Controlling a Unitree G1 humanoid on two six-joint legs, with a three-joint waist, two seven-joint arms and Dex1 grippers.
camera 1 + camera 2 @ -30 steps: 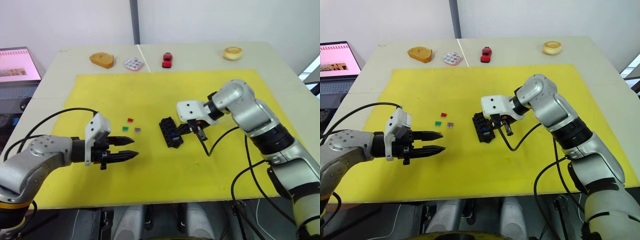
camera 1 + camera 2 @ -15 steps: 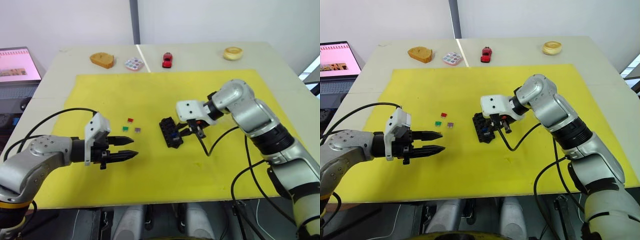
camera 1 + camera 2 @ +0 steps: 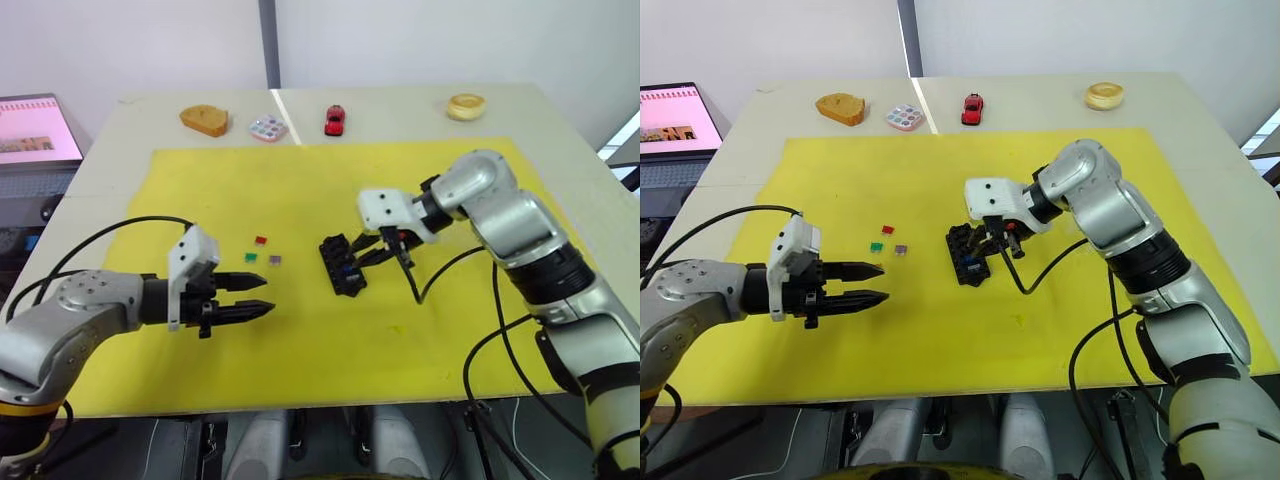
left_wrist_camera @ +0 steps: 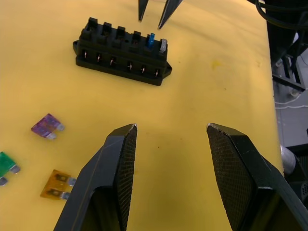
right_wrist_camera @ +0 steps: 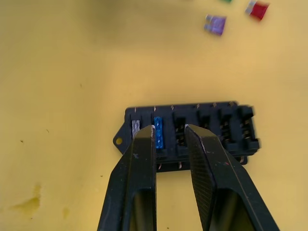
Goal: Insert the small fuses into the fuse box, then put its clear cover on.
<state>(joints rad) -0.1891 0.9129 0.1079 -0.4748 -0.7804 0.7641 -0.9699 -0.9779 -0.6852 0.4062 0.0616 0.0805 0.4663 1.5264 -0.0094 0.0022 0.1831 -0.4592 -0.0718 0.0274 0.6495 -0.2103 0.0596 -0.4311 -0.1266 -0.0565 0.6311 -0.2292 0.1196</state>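
The black fuse box point(image 3: 341, 264) lies mid-mat. A blue fuse point(image 5: 158, 137) and a grey fuse point(image 5: 135, 129) sit in the slots at one end of it. My right gripper point(image 3: 366, 251) hovers just above that end, open by a narrow gap and holding nothing. Loose on the mat to the box's left lie a red fuse point(image 3: 261, 240), a green fuse point(image 3: 250, 257) and a purple fuse point(image 3: 275, 260). The left wrist view also shows an amber fuse point(image 4: 57, 185). My left gripper point(image 3: 262, 296) is open and empty, a little above the mat, just nearer than those fuses. The clear cover is out of view.
The yellow mat point(image 3: 330, 180) covers most of the table. Along the far edge stand a brown bread-like piece point(image 3: 204, 120), a small pink palette point(image 3: 268, 128), a red toy car point(image 3: 334, 119) and a tan round point(image 3: 465, 106). A laptop screen point(image 3: 35, 130) stands off the table's left.
My right gripper has lifted a little and opened slightly over the fuse box's end. The left arm and the loose fuses have not moved.
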